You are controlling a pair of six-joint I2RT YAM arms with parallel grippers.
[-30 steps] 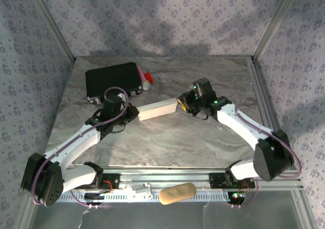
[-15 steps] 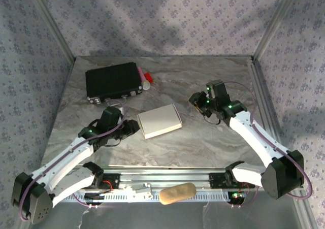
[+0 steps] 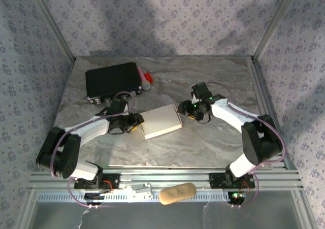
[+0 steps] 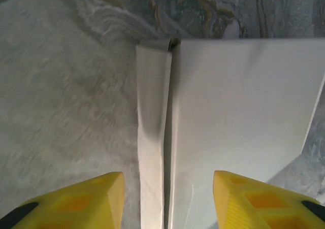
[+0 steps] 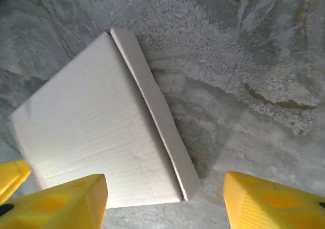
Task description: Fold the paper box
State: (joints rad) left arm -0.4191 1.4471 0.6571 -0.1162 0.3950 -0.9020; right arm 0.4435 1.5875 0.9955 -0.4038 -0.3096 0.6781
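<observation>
Both arms have swung back in toward the paper box, which now lies flat on the marbled surface between them. We see our left end effector just beside its left edge and our right end effector at its far right corner. Both are open, yellow fingers spread, holding nothing.
</observation>
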